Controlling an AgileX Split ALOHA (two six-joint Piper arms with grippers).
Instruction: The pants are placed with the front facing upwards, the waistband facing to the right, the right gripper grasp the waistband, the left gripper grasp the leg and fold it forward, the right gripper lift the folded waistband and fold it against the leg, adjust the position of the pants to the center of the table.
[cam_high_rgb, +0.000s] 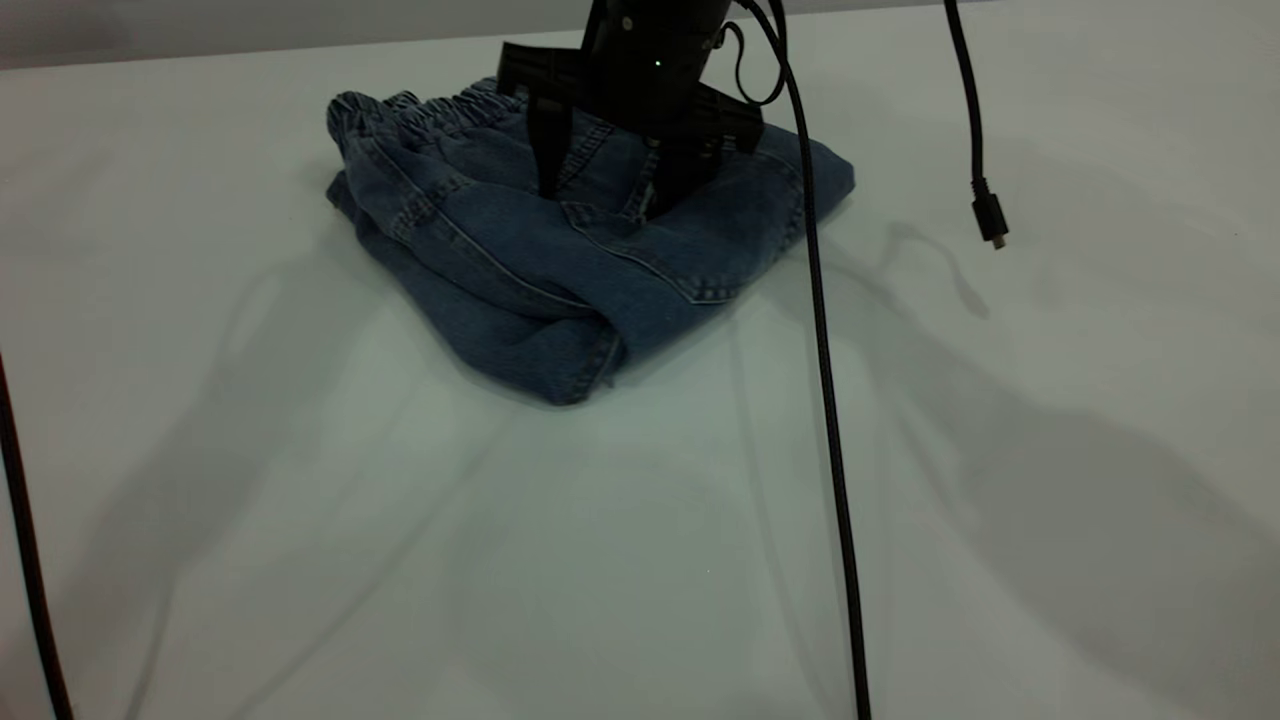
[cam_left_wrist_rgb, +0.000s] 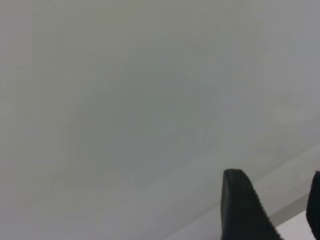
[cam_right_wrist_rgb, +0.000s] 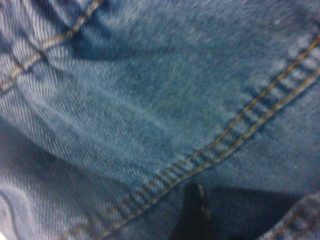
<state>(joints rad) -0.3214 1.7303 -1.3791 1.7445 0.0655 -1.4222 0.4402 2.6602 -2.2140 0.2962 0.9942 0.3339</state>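
The blue denim pants (cam_high_rgb: 560, 260) lie folded into a thick bundle on the white table (cam_high_rgb: 640, 540), toward its far side. Their gathered waistband (cam_high_rgb: 430, 112) shows along the bundle's far left edge. My right gripper (cam_high_rgb: 610, 195) comes down from above onto the top of the bundle, open, with its two black fingertips spread and pressing into the denim. In the right wrist view, denim with tan stitching (cam_right_wrist_rgb: 220, 137) fills the picture and one finger (cam_right_wrist_rgb: 194, 212) shows against it. My left gripper (cam_left_wrist_rgb: 277, 210) hangs open over bare table, away from the pants, and is out of the exterior view.
A black cable (cam_high_rgb: 830, 400) runs from the right arm down across the table in front of the pants. A second cable with a loose plug (cam_high_rgb: 990, 215) dangles at the right. Another dark cable (cam_high_rgb: 25, 560) crosses the left edge.
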